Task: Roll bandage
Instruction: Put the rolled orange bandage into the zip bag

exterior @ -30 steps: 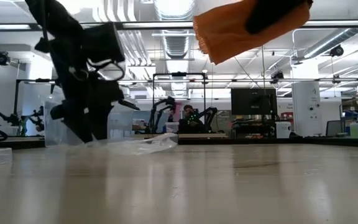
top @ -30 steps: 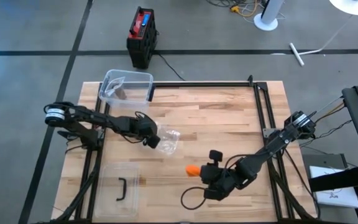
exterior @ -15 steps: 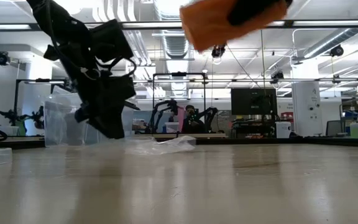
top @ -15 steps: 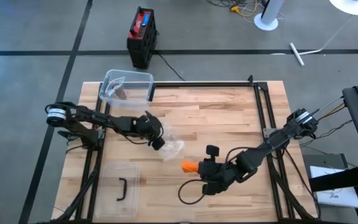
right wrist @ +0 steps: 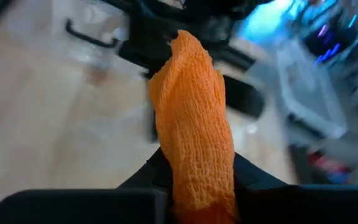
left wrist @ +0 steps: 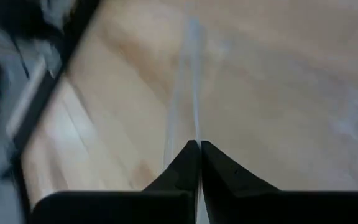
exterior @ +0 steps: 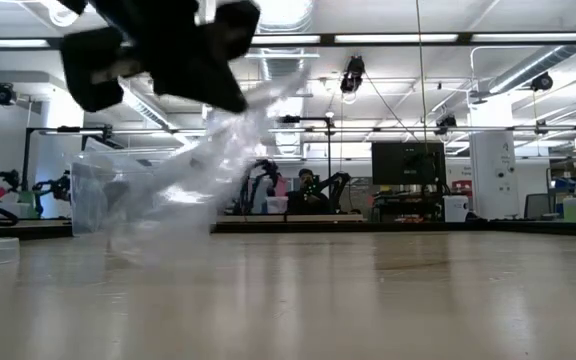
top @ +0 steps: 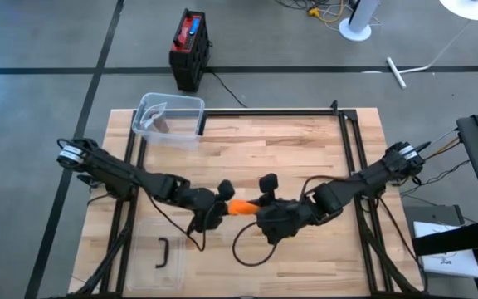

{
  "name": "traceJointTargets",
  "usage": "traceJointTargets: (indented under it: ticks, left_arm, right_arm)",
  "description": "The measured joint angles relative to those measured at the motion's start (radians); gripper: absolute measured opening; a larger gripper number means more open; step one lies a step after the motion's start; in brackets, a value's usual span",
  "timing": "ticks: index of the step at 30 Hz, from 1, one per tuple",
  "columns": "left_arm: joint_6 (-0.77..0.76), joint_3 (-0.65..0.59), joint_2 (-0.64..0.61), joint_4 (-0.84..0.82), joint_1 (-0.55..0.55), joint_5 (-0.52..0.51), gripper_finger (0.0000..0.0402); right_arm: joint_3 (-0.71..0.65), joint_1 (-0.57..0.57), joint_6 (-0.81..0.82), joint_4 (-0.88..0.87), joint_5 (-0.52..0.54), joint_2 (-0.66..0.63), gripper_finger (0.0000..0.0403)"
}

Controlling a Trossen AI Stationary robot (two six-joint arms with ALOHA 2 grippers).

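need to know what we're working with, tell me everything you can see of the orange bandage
The orange bandage is a soft, crinkly woven gauze, bunched into a loose, uneven roll rather than wound tight. The right gripper is shut on its lower end, so it stands up from between the dark fingers, its free tip folded over. In the high view it is held near the middle of the wooden table, right beside the left gripper. Whether they touch cannot be told.

The bandage (right wrist: 194,118) is bright orange with a bumpy net pattern. The plastic bag (exterior: 203,160) is clear and shiny. The surface (top: 297,149) is light wood in strips. Both arms are black. The box (top: 168,116) is see-through.
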Motion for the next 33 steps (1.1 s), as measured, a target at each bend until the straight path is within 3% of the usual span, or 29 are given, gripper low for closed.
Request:
traceJointTargets:
  ticks: [6, 11, 19, 23, 30, 33]
  left_arm:
    - [0.044, 0.099, 0.001, 0.022, -0.077, -0.001, 0.0001]
    - [0.124, 0.154, -0.02, 0.014, -0.09, 0.173, 0.0]
    - [0.143, 0.166, -0.046, 0.003, -0.031, 0.332, 0.0]
    - [0.121, 0.156, -0.047, 0.005, -0.003, 0.445, 0.0]
    - [0.15, 0.153, -0.111, -0.002, 0.043, 0.491, 0.0]
    - [0.15, 0.152, -0.137, -0.006, 0.112, 0.594, 0.0]
  right_arm:
    - [-0.002, 0.004, -0.333, 0.01, 0.006, 0.006, 0.0054]
    - [-0.002, 0.01, -0.478, 0.037, 0.007, 0.006, 0.0054]
    - [-0.003, 0.037, -0.685, 0.191, 0.013, 0.024, 0.0055]
    - [-0.002, 0.037, -0.727, 0.194, 0.01, 0.028, 0.0054]
    - [-0.002, 0.036, -0.734, 0.103, -0.027, 0.029, 0.0054]
    - [-0.002, 0.027, -0.757, 0.076, -0.034, 0.028, 0.0053]
